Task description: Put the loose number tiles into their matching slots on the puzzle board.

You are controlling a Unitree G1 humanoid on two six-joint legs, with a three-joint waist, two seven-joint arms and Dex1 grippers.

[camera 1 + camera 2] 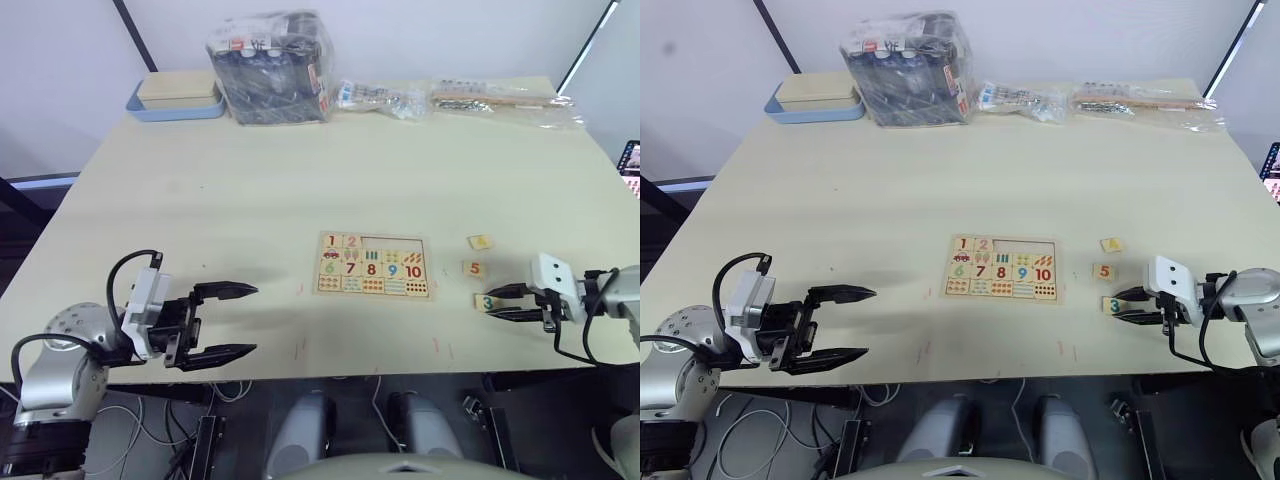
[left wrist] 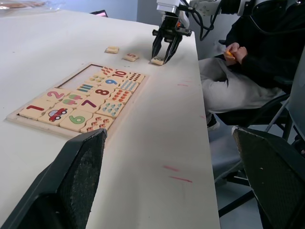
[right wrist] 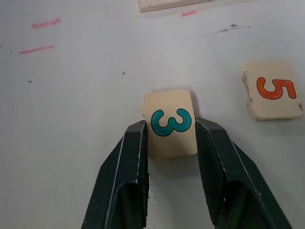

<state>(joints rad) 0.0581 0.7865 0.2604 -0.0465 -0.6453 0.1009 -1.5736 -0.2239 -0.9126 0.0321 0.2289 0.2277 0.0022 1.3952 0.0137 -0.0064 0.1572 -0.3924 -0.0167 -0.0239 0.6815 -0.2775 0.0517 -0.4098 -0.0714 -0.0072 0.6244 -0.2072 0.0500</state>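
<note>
The puzzle board lies mid-table, with tiles 1 and 2 seated in its top row and the rest of that row bare. Right of the board lie three loose number tiles: a yellow one, the orange 5 and the teal 3. My right gripper is down at the table, its two fingers pressed against opposite sides of the 3 tile. My left gripper hovers wide open near the table's front edge, well left of the board, holding nothing.
A blue-and-beige tray, a plastic-wrapped box and clear bags line the back edge. A person sits just beyond the table's right side. Small red marks dot the tabletop near the front edge.
</note>
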